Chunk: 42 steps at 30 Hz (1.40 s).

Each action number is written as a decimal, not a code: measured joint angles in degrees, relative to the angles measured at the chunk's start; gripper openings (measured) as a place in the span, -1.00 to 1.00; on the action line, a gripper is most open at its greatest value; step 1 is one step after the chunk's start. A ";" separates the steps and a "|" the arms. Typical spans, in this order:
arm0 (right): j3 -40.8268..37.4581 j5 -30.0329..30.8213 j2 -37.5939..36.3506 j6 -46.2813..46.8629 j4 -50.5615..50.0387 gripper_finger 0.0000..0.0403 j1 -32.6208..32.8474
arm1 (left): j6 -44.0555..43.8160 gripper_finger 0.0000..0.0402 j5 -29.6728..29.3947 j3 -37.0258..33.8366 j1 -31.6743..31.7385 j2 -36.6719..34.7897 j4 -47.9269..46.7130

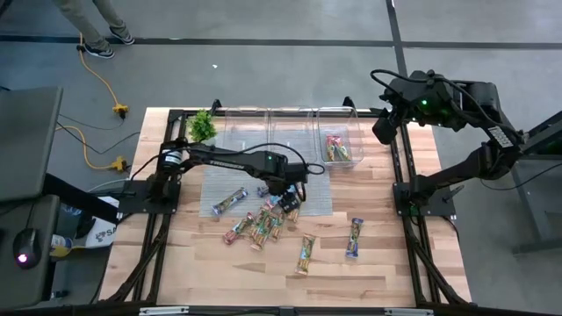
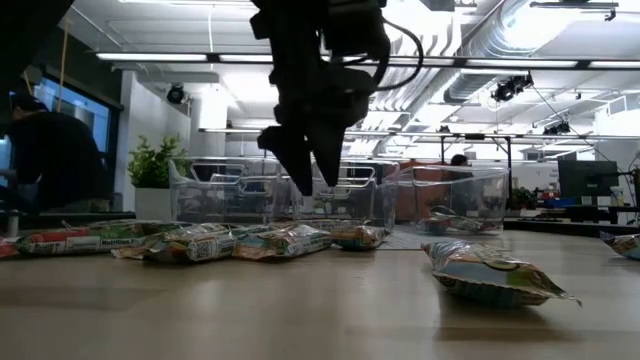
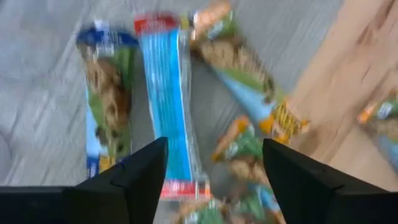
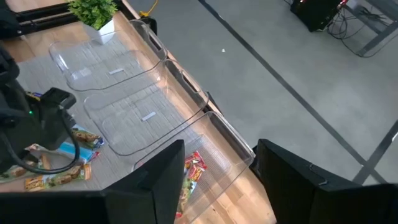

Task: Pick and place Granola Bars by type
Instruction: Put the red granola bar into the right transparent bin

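Left claw [image 3: 211, 180] released, pointing down above blue bar [image 3: 168, 106] on mat; right claw [image 4: 214, 180] released, raised over bins [image 4: 155, 93].

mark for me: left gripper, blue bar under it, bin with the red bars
left gripper [image 3: 214, 180]: left wrist view, gap midway between its open fingertips.
blue bar [image 3: 166, 93]: left wrist view, middle of its wrapper.
bin with red bars [image 1: 351, 133]: high view, bare floor by its right wall.
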 joint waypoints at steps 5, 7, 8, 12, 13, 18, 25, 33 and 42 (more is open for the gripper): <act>0.00 -1.02 0.00 0.09 0.00 -0.07 0.00 | -0.53 0.32 -5.22 -0.06 0.04 0.45 -0.01; 0.00 -1.30 -0.02 0.28 -0.01 -0.07 0.00 | -0.53 0.33 -5.82 0.01 0.06 0.45 -0.04; 0.00 -1.43 0.00 0.28 0.00 -0.07 0.00 | -0.58 0.33 -6.48 0.00 0.04 0.45 -0.14; 0.00 -1.71 0.00 0.33 -0.02 -0.07 0.00 | -0.77 0.33 -6.83 0.04 0.04 0.99 -0.33; 0.00 -1.77 0.00 0.35 -0.02 -0.07 0.00 | -0.77 0.33 -6.82 0.10 0.02 1.63 0.03; 0.00 -2.37 0.00 0.42 -0.02 -0.07 0.00 | -0.49 0.33 -3.76 -0.07 0.03 4.76 -0.32; 0.00 -2.59 -0.02 0.46 -0.02 -0.07 0.00 | -0.51 0.33 -4.85 -0.03 0.04 5.32 1.08; 0.00 -2.60 -0.02 0.46 -0.08 -0.07 -0.01 | -0.25 0.33 -2.62 0.22 0.00 7.89 1.73; 0.00 -2.59 0.00 0.46 -0.39 -0.07 0.00 | -0.51 0.24 -2.73 0.19 0.47 8.34 1.92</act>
